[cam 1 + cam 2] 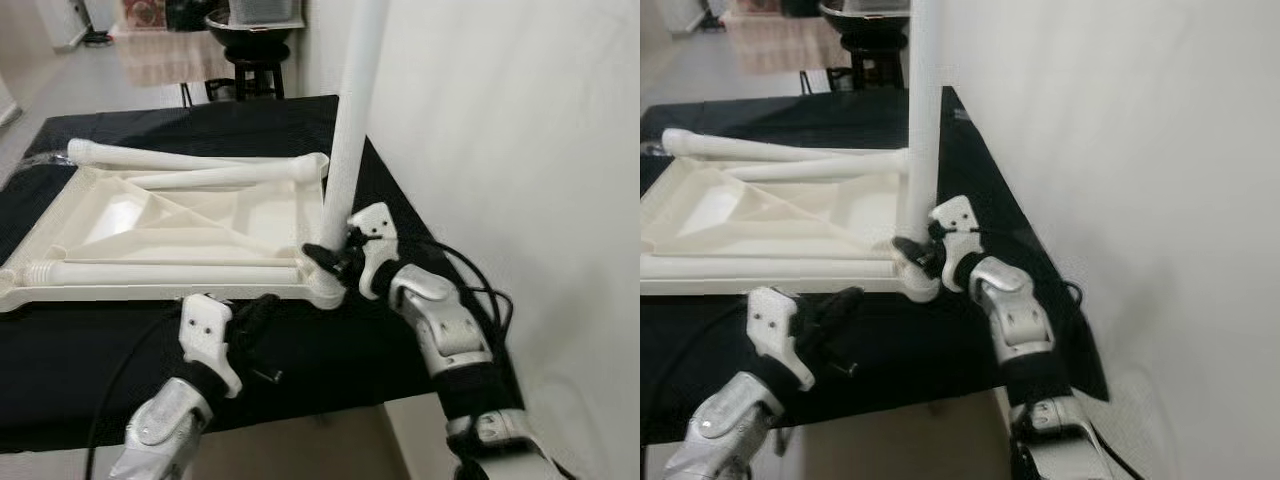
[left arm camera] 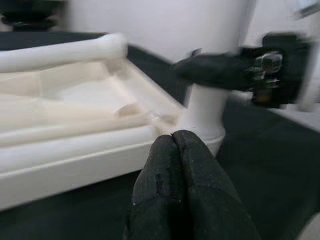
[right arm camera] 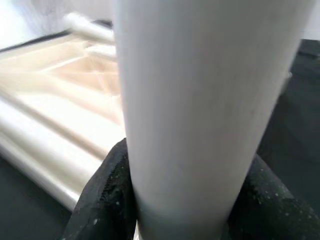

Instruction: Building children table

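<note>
- Fingers of your right gripper (image 1: 333, 262) clasp the upright leg (image 1: 352, 120) at its base, centre frame.
- Your left gripper (image 1: 262, 310), clenched on nothing, hovers near the upturned tabletop (image 1: 130, 215).
- Progress: one leg stands socketed; three legs (image 1: 160, 157) lie unfitted on top.

A white plastic children's table top (image 1: 180, 225) lies upside down on the black tabletop (image 1: 330, 360). The right end effector (image 1: 335, 258) clamps an upright white leg (image 1: 352, 120) at its near right corner. The left end effector (image 1: 255, 315) hovers just before the near edge, with loose legs (image 1: 190, 160) lying across the underside.
</note>
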`<state>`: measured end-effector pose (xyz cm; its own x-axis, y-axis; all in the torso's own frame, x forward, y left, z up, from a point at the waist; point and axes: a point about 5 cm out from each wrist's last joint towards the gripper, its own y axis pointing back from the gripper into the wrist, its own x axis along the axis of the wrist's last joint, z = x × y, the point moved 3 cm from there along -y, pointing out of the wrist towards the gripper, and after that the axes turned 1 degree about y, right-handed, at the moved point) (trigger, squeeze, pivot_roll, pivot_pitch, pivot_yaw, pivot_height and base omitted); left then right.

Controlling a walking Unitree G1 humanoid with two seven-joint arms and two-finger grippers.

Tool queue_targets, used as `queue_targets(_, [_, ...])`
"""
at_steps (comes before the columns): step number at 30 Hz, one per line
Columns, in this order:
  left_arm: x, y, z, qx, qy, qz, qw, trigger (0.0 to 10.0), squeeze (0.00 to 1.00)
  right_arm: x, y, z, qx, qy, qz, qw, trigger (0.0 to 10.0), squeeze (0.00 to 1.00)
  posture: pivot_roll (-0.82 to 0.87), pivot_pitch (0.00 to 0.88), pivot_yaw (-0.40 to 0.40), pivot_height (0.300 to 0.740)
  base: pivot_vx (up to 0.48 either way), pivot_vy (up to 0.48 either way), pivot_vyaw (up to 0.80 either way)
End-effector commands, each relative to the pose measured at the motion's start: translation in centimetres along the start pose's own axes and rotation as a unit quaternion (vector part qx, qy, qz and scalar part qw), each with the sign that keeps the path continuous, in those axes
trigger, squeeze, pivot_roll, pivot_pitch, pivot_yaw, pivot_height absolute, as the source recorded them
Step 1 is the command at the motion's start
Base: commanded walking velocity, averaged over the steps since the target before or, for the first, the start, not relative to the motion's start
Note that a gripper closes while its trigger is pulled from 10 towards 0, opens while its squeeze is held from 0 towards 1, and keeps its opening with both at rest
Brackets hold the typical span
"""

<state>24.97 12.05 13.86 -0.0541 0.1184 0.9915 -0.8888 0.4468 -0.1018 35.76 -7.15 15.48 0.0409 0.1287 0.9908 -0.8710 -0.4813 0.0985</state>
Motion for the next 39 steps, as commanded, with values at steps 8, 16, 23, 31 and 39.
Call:
queue_targets(8, [-0.1, -0.1, 0.0, 0.0, 0.0, -0.001, 1.0, 10.0, 0.0, -0.7, -0.5, -1.6, 0.073, 0.01, -0.037, 0.997, 0.0, 0.0, 0.0, 0.046, -0.034, 0.74, 0.0, 0.0, 0.0])
queue_targets(16, [-0.2, -0.1, 0.2, -0.004, 0.001, -0.003, 1.0, 10.0, 0.0, 1.1, -0.5, -1.1, 0.078, 0.008, -0.026, 0.997, 10.0, 0.57, 0.01, 0.045, -0.031, 0.74, 0.0, 0.0, 0.0])
queue_targets(23, [-0.2, -0.2, 0.3, -0.004, 0.002, -0.002, 1.0, 10.0, 0.0, 2.7, -0.2, 0.8, 0.28, 0.052, 0.013, 0.959, 10.0, 0.0, 0.02, 0.035, -0.043, 0.74, 0.0, 0.0, 0.0])
queue_targets(31, [-0.2, -0.2, 0.4, -0.005, 0.001, -0.003, 1.0, 10.0, 0.0, 3.5, -1.0, 1.7, 0.313, 0.049, 0.01, 0.948, 10.0, 0.0, 0.03, 0.032, -0.044, 0.74, 0.0, 0.0, 0.0])
queue_targets(39, [-0.3, -0.1, 0.7, -0.006, 0.002, -0.005, 1.0, 10.0, 0.0, 3.5, -1.9, 2.6, 0.323, 0.019, 0.011, 0.946, 0.0, 0.0, 0.04, 0.036, -0.041, 0.74, 0.0, 0.0, 0.0])
